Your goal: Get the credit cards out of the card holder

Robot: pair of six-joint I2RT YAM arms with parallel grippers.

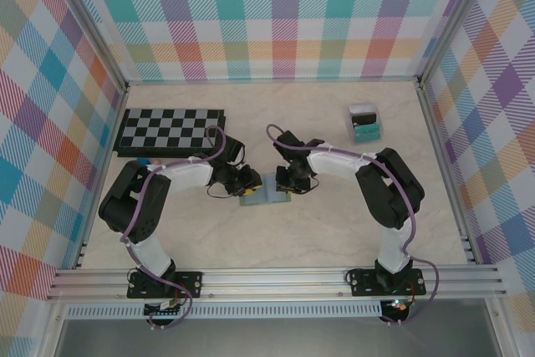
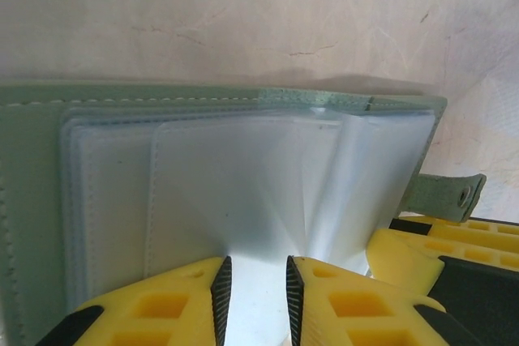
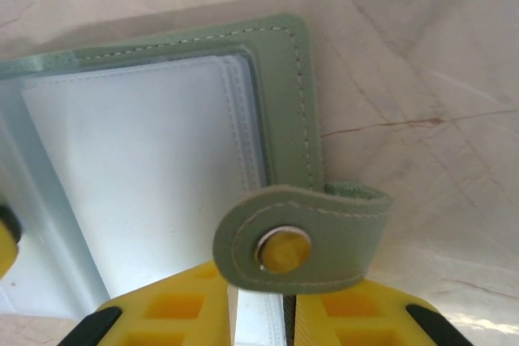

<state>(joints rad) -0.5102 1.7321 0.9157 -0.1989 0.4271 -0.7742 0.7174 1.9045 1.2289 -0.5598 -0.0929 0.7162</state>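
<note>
Two yellow, ribbed tools sit closest. The left tool is nearly closed, poised over one frosted plastic sleeve of the single holder. The right tool, equally narrow, is poised at the holder's edge by its one rounded snap tab. The stitched, sage-green holder lies open on the marbled table between them. Farther off are one chessboard and one clear box.
</note>
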